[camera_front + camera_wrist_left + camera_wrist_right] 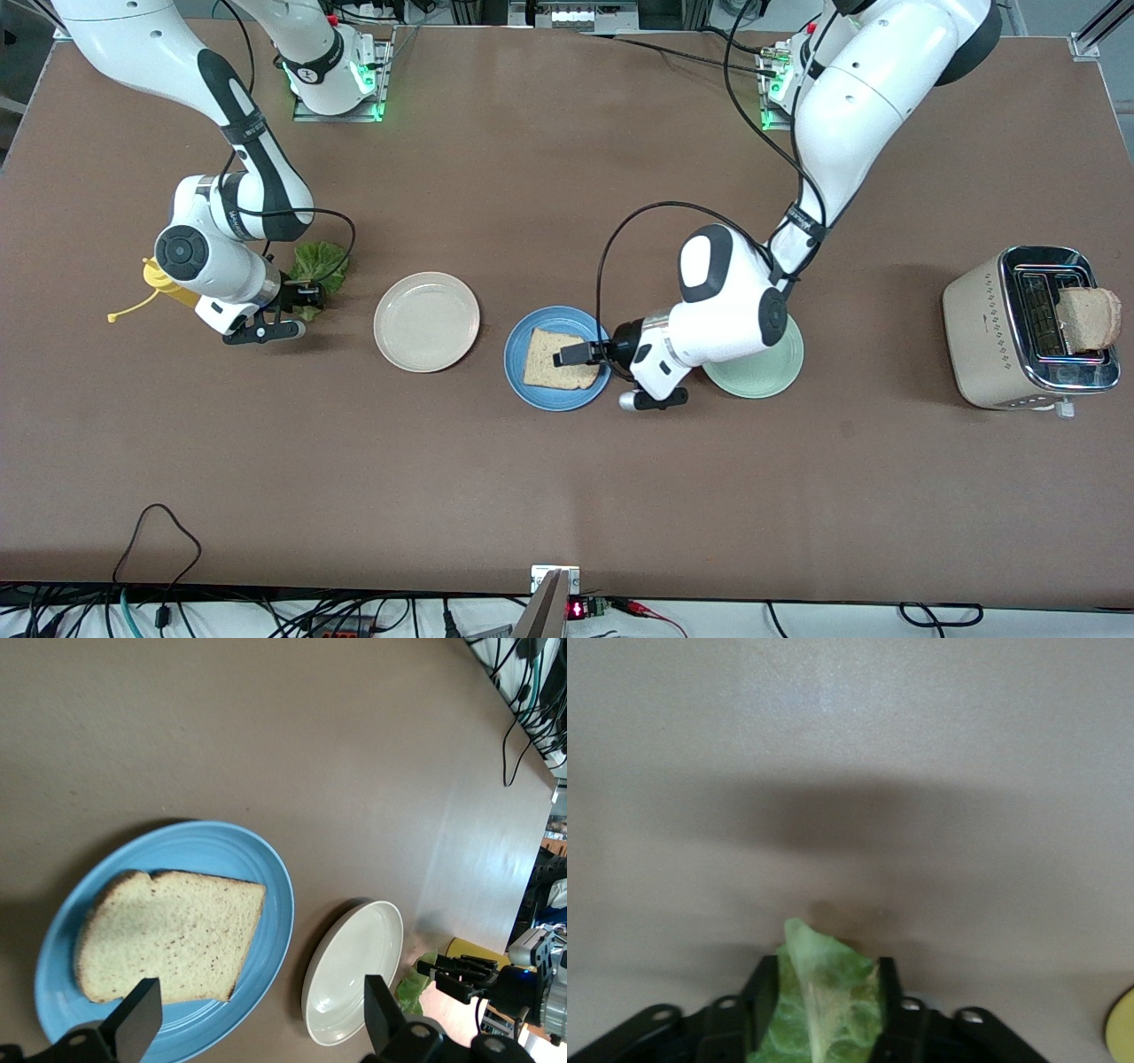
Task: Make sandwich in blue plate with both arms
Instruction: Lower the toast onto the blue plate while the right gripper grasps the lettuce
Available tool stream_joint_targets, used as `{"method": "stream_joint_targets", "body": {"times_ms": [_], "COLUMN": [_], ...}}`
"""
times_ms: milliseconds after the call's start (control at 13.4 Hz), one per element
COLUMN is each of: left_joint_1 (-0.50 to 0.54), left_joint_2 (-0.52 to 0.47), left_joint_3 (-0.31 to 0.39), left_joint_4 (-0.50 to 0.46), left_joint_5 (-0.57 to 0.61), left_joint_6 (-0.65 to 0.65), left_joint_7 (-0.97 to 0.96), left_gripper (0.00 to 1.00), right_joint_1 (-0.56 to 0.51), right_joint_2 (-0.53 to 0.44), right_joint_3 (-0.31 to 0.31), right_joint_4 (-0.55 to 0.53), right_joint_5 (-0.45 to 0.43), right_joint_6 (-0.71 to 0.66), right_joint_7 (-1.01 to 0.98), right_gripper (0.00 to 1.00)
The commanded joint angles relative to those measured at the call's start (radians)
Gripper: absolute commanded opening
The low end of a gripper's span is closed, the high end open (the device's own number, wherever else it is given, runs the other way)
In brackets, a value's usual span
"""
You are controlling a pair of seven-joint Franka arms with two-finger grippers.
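Note:
The blue plate (514, 359) (279, 904) sits mid-table and carries a single tan toast slice (558, 359) (168, 935), nothing on top of it. My left gripper (576, 354) (259, 1028) hangs open well above the plate's rim on the left arm's side, and nothing is between its fingers (137, 1023). Toward the right arm's end, a ruffled green lettuce leaf (323, 264) (819, 966) lies on the table. My right gripper (306, 297) (826, 1010) is low at that leaf, with both fingers pressed against the leaf's edge.
A cream plate (427, 321) (354, 974) lies between the lettuce and the blue plate. A pale green plate (762, 372) is partly covered by the left arm. A toaster (983, 328) holding a bread slice (1091, 317) stands at the left arm's end. A yellow bottle (164, 282) lies beside the right wrist.

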Motion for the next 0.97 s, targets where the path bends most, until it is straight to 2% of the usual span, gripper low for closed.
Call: {"method": "stream_joint_targets", "body": {"times_ms": [0,298,521,744,893], "left_joint_1": [0.049,0.051,0.063,0.132,0.142], "left_joint_2": [-0.116,-0.254,-0.333,-0.362,-0.414], "left_joint_3": [0.033,0.2,0.334,0.339,0.374], "left_joint_4": [-0.075,-0.075,-0.044,0.034,0.057], "left_joint_5": [-0.002,0.242,0.476,0.615,0.631], "left_joint_6": [-0.085,-0.291,-0.388,-0.518,-0.602], "left_joint_7": [0.022,0.017,0.03,0.078,0.14], "left_gripper": [1.0,1.0,1.0,1.0,1.0], "right_joint_1": [0.007,0.006,0.007,0.017,0.069], "right_joint_2": [0.001,-0.001,-0.015,-0.018,-0.018], "right_joint_3": [0.002,0.002,0.002,0.003,0.003], "right_joint_4": [-0.003,0.007,0.09,0.266,0.352], "right_joint_5": [0.008,0.009,0.009,0.012,0.04], "right_joint_6": [0.004,-0.002,-0.124,-0.364,-0.457], "right_joint_7": [-0.002,-0.006,0.004,0.099,0.212], "right_gripper": [0.14,0.02,0.0,0.0,0.0]}}
